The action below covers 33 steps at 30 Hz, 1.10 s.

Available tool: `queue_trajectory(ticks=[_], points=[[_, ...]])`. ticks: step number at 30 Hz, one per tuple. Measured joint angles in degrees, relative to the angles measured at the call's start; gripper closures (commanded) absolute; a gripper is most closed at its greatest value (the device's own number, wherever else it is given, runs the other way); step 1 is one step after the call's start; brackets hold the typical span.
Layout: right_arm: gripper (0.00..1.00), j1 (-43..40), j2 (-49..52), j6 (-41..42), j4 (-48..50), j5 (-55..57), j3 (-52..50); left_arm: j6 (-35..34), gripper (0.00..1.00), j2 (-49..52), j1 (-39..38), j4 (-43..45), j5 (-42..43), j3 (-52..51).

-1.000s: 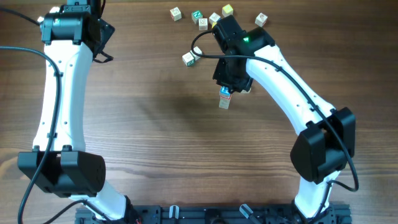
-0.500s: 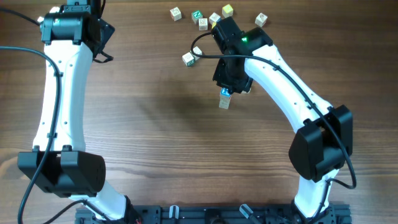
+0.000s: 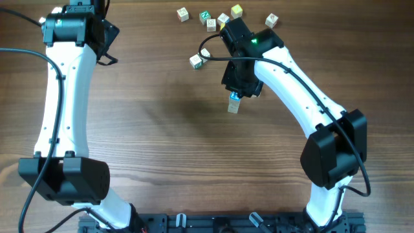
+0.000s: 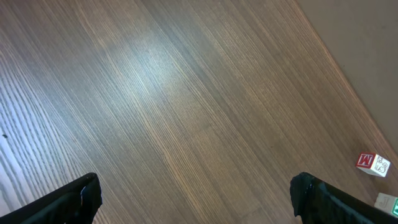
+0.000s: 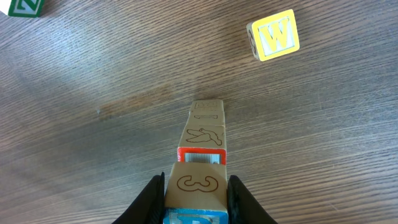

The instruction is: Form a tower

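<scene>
The tower point(image 3: 233, 105) is a narrow stack of pale wooden cubes near the table's middle; in the right wrist view the tower point(image 5: 204, 134) has a red top face and a carved bird on its side. My right gripper point(image 5: 196, 194) is shut on a cube point(image 5: 198, 182) with a carved 3 and a blue face, held directly over the red top; whether they touch I cannot tell. From overhead, the right gripper point(image 3: 237, 90) hides most of that cube. My left gripper point(image 4: 196, 193) is open over bare wood, far off at the back left point(image 3: 105, 40).
Several loose cubes point(image 3: 211, 19) lie along the table's far edge, and two cubes lie nearer the tower. A yellow W cube point(image 5: 273, 35) sits beyond the tower. A red M cube point(image 4: 373, 163) lies by the table's edge.
</scene>
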Motion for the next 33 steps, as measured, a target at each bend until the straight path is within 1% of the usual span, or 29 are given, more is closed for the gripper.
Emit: queue_trajectory(ticks=[1, 3, 17, 33], points=[[0.8, 0.0, 0.0, 0.0, 0.0, 0.0, 0.0, 0.0, 0.0, 0.0, 0.0, 0.0, 0.0, 0.0], [0.76, 0.0, 0.0, 0.0, 0.0, 0.0, 0.0, 0.0, 0.0, 0.0, 0.0, 0.0, 0.0, 0.0], [0.73, 0.0, 0.0, 0.0, -0.02, 0.09, 0.0, 0.0, 0.0, 0.0, 0.0, 0.02, 0.0, 0.0], [0.72, 0.0, 0.0, 0.02, 0.55, 0.87, 0.0, 0.0, 0.0, 0.0, 0.0, 0.0, 0.0, 0.0]])
